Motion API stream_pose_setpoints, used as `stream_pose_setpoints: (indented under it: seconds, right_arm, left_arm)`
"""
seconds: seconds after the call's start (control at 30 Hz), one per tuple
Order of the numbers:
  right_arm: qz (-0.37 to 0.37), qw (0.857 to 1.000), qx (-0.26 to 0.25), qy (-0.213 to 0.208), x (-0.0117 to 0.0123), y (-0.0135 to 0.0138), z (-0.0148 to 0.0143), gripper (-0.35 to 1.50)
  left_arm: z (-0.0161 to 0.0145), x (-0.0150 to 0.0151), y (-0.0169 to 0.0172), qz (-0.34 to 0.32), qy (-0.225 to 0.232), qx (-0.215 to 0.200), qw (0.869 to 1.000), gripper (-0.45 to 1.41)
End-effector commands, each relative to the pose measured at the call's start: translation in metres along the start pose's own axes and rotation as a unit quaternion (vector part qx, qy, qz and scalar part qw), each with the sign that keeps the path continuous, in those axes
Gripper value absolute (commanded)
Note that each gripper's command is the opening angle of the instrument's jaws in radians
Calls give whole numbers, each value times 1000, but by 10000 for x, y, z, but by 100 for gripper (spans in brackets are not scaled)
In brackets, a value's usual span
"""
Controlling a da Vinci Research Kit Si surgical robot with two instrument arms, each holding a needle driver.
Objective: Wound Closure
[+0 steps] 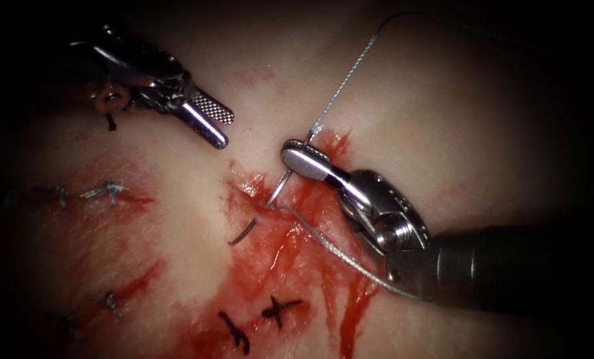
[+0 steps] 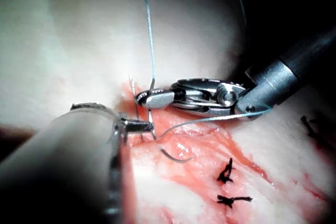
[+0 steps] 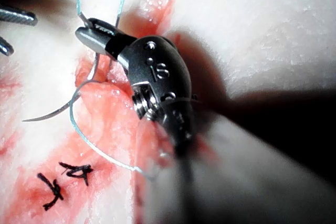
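Now the right tool [image 1: 297,154] has its jaws clamped on the needle [image 1: 278,189] near its tail, the tip [image 1: 243,231] already out of the tissue [image 1: 443,119] at seven o'clock — mid-stitch, I'd judge; the left tool [image 1: 213,123], jaws parted and empty, needs that tip.

The right tool [image 1: 301,158] sits right of the cut [image 1: 260,199] in the tissue [image 1: 443,119], holding the needle [image 1: 278,189] near its rear end; the needle's middle is in the tissue, its tip [image 1: 242,233] out left. The left tool [image 1: 211,119] hovers upper left, apart. Knotted stitches [image 1: 280,309] lie nearer the front.
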Motion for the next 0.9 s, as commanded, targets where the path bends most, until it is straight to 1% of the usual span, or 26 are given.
stream_pose_setpoints:
  seconds: [0.03,0.07,0.1,0.13,0.17,0.2,0.27,0.33,0.43,0.47,0.5,0.57,0.63,0.7,0.77,0.8,0.83,0.9]
  right_arm:
    - [0,1000,-1,2,-7,-1,7,-35]
    - [0,1000,-1,2,-7,-1,7,-35]
    - [0,1000,-3,4,-7,-1,7,-35]
    - [0,1000,-4,5,-7,-1,7,-35]
    - [-1,1000,-7,9,-6,0,6,-35]
    - [-1,1000,-7,9,-6,0,6,-35]
    - [-2,1000,-8,10,-7,-1,6,-35]
    - [-2,1000,-8,10,-7,-1,6,-35]
    - [-2,1000,-8,10,-7,-1,5,-35]
    - [-2,1000,-8,10,-7,-1,5,-35]
    - [-2,1000,-8,10,-7,-1,5,-35]
    - [-2,1000,-7,10,-7,-1,4,-35]
    - [1,1000,-7,10,-7,-1,4,-35]
    - [1,1000,-7,10,-8,-1,4,-35]
    - [0,1000,-8,11,-9,0,4,-35]
    - [2,1000,-8,11,-11,1,4,-35]
    - [2,1000,-8,11,-11,1,4,-35]
    - [2,1000,-8,11,-10,2,3,-35]
  left_arm:
    - [9,-9,1,46,10,-5,999,27]
    - [9,-9,1,46,10,-5,999,27]
    - [14,-25,13,93,33,-20,995,15]
    - [18,-35,19,130,50,-28,990,15]
    - [31,-57,27,193,86,-42,977,20]
    - [31,-57,27,193,86,-42,977,20]
    - [44,-75,27,218,85,-59,971,22]
    - [51,-83,26,229,80,-70,968,46]
    - [54,-85,21,245,78,-79,963,71]
    - [54,-85,21,245,78,-79,963,71]
    - [56,-82,18,256,76,-80,960,81]
    - [59,-77,17,269,68,-71,958,94]
    - [63,-72,15,282,69,-63,955,99]
    - [65,-70,14,284,69,-61,954,101]
    - [68,-66,13,291,72,-56,952,98]
    - [70,-59,12,293,74,-50,952,79]
    - [70,-56,11,295,75,-48,951,71]
    - [72,-52,10,296,75,-45,951,64]
